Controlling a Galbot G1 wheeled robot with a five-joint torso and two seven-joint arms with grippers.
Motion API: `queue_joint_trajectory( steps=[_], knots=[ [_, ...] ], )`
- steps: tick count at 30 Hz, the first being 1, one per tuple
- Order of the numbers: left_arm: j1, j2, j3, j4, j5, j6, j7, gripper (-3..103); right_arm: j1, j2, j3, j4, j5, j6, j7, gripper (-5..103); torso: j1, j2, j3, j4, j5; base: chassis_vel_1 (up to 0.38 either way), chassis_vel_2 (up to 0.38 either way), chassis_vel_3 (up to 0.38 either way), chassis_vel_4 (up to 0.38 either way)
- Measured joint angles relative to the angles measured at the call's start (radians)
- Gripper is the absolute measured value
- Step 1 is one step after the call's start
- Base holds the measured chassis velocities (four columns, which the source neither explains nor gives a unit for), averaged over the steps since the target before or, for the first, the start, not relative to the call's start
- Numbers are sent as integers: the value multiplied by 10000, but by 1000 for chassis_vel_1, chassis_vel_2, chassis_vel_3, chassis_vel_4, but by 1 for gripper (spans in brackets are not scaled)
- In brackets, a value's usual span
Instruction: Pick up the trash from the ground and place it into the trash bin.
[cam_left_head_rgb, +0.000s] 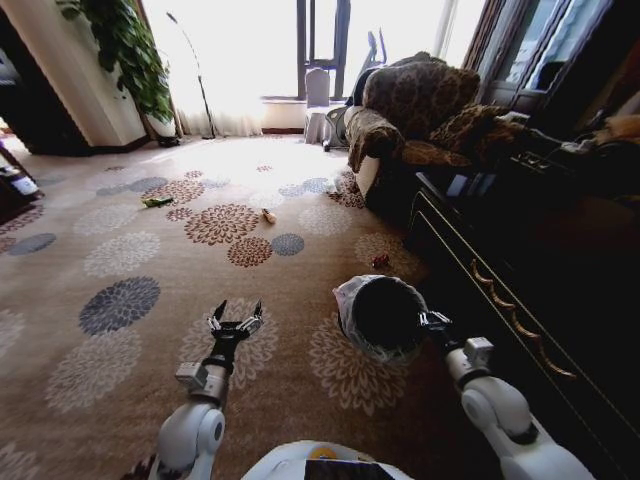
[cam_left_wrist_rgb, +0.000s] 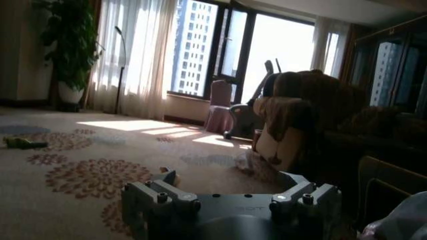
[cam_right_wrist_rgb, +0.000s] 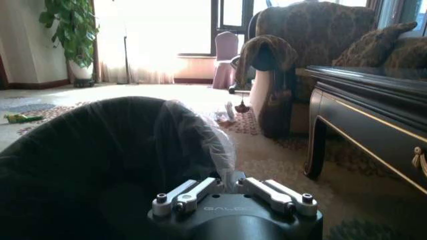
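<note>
The trash bin, a small black bucket with a whitish liner, stands on the carpet in front of me to the right; its liner shows close up in the right wrist view. My right gripper is shut on the bin's right rim, fingertips together at the liner. My left gripper hangs open over bare carpet, left of the bin. Trash lies farther off: a red can just beyond the bin, a yellowish piece mid-carpet, and a green piece at the far left.
A long dark cabinet runs along the right, close to the bin. A brown armchair stands behind it. A potted plant and a floor lamp stand by the bright window. Patterned carpet stretches ahead and left.
</note>
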Motion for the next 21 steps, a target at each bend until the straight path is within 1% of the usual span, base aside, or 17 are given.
queue_joint_trajectory(
  steps=[6, 12, 15, 17, 18, 20, 21],
  knots=[
    [11, 12, 10, -4, 3, 6, 11, 100, -249, 127, 35, 332, -51, -18, -3, 4, 0, 0, 0, 0, -2, -191, 189, 189, -218],
    [-104, 133, 32, 38, -38, 47, 10, 100, -779, 266, 201, 435, -270, 86, -147, 4, 3, -2, 7, 6, 0, -181, 215, 213, -205],
    [-332, 375, 66, 214, -141, 123, 61, 100, -1073, 442, 298, 461, -401, 156, -153, 4, 3, -2, 6, 1, 2, -81, 93, 78, -70],
    [-614, 716, 80, 435, -370, 267, 98, 100, -1269, 623, 431, 540, -399, 167, -175, 4, 0, 0, -1, -1, -2, 0, 0, 0, 0],
    [-614, 716, 80, 435, -370, 267, 98, 100, -1269, 623, 431, 540, -399, 167, -175, 4, 0, 0, -1, -1, -2, 0, 0, 0, 0],
    [-860, 1015, 46, 600, -570, 349, 98, 100, -1330, 677, 524, 557, -386, 175, -177, 4, 0, 1, -3, -7, -6, 48, -62, -49, 40],
    [-936, 1154, -58, 640, -663, 387, 71, 100, -1262, 650, 522, 531, -360, 175, -194, 4, -1, 0, -3, -6, -3, 18, -40, -64, 51]
  ],
)
